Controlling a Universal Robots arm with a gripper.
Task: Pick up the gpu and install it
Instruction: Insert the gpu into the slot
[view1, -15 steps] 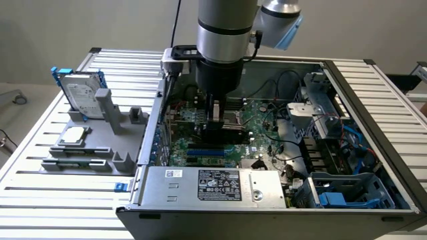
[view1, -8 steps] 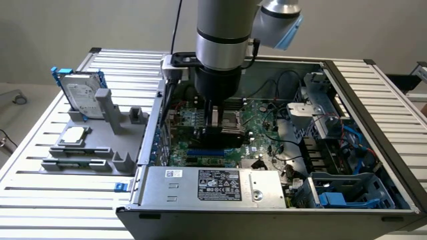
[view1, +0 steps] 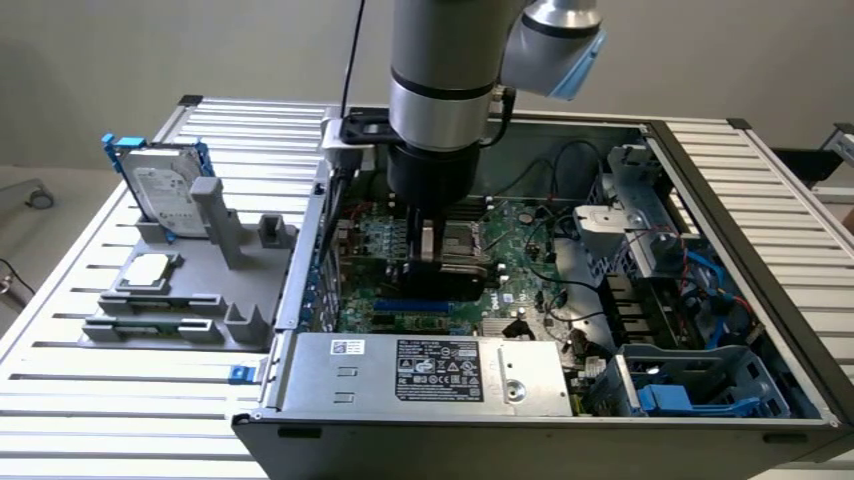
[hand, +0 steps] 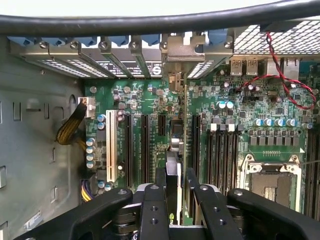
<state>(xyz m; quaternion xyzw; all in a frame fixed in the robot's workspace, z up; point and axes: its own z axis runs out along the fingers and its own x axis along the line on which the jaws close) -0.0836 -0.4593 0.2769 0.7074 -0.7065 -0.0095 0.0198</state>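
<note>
Above the motherboard (hand: 145, 95), downward-pointing gripper (hand: 176, 176) clamps gpu (hand: 176, 144).

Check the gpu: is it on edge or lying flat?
On edge: the gpu stands edge-on to the motherboard, clamped in the gripper. Seated in a slot or not: cannot tell.

a slatted metal surface (view1: 107, 410) spans the frame. an open computer case (view1: 534, 450) stands on it, centre to right. a grey parts holder (view1: 200, 300) sits at left.
</note>
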